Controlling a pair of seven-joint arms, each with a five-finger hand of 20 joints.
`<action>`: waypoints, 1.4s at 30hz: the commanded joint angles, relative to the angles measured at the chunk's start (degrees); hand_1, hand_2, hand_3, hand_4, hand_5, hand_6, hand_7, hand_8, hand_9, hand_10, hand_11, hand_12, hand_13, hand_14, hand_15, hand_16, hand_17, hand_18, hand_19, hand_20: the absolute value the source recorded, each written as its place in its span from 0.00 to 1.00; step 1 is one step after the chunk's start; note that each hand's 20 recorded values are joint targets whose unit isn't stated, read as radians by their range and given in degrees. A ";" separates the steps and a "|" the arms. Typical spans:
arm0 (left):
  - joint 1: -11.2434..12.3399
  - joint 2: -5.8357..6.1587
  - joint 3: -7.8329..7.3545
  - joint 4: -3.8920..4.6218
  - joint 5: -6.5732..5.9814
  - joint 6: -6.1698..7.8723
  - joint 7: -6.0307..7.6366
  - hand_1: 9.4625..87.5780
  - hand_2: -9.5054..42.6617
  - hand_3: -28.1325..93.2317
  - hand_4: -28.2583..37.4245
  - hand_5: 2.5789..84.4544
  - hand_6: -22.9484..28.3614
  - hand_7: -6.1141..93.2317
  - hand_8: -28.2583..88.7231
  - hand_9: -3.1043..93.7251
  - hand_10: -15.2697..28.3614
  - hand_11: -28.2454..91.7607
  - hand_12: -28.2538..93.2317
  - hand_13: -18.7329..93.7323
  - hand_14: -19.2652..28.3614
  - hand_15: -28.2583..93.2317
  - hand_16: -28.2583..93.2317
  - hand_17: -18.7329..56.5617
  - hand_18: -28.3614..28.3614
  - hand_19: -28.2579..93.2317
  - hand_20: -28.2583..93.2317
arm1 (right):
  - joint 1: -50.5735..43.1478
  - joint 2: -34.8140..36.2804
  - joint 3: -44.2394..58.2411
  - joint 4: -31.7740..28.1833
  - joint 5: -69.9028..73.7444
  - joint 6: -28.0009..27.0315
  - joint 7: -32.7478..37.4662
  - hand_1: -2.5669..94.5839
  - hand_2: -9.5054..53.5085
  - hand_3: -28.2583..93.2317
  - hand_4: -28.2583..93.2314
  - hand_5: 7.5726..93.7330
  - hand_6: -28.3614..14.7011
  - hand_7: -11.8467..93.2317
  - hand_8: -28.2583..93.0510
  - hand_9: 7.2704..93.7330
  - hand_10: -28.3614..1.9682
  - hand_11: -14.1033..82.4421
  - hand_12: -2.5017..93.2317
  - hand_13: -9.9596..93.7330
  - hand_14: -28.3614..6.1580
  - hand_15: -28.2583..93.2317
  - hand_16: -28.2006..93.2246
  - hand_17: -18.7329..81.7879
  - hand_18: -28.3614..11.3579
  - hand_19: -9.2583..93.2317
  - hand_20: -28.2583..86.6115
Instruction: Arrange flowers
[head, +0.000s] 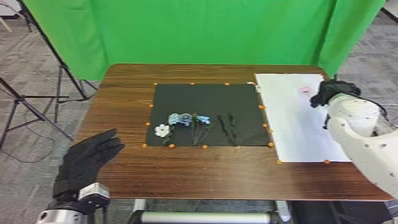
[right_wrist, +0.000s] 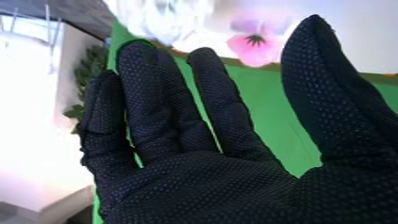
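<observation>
Green curtain (head: 213, 30) beyond table (head: 195, 175) and blue flowers (head: 186, 119), tripods (head: 63, 67) at left.

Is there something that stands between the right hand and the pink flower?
Nothing visible stands between them: in the head view the pink flower is over the white sheet, just left of the right hand.

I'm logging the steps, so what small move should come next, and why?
Perhaps ease the right robot hand toward the pink flower: the hand is open and empty, and that flower lies close by on the white sheet; the blue flowers lie farther off.
</observation>
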 joint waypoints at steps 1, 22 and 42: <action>1.07 -1.05 -1.88 -0.20 0.86 -1.00 -0.92 0.24 0.33 0.89 0.18 0.59 0.76 0.22 0.16 0.48 0.90 0.58 0.30 0.45 1.00 0.77 0.10 0.12 0.88 0.73 0.33 | -2.50 -0.37 1.43 0.66 -0.07 -3.17 3.23 0.31 0.06 0.95 0.00 0.43 0.48 0.27 0.13 0.42 0.27 0.35 0.20 0.46 0.27 0.86 0.34 0.36 0.16 0.90 0.59; 0.60 -2.41 -1.44 -0.02 1.81 -1.83 -2.29 0.24 0.33 0.89 0.18 0.59 0.76 0.21 0.16 0.48 0.90 0.58 0.30 0.45 1.00 0.77 0.10 0.12 0.88 0.73 0.33 | -4.71 1.22 -1.83 0.76 -2.69 10.38 4.72 0.61 0.00 0.86 0.00 0.76 0.68 0.44 0.21 0.92 0.74 0.32 0.43 0.75 0.70 0.78 0.52 0.55 0.19 1.00 0.59; 2.22 -2.04 -1.97 -0.51 1.27 -0.76 -0.95 0.24 0.33 0.89 0.18 0.59 0.76 0.21 0.16 0.48 0.90 0.58 0.30 0.45 1.00 0.77 0.11 0.12 0.88 0.73 0.33 | 5.03 1.35 -12.40 -3.57 -2.30 21.66 -0.15 0.62 0.00 0.88 0.00 0.82 0.65 0.41 0.22 0.94 0.71 0.33 0.45 0.76 0.71 0.78 0.55 0.56 0.18 1.00 0.61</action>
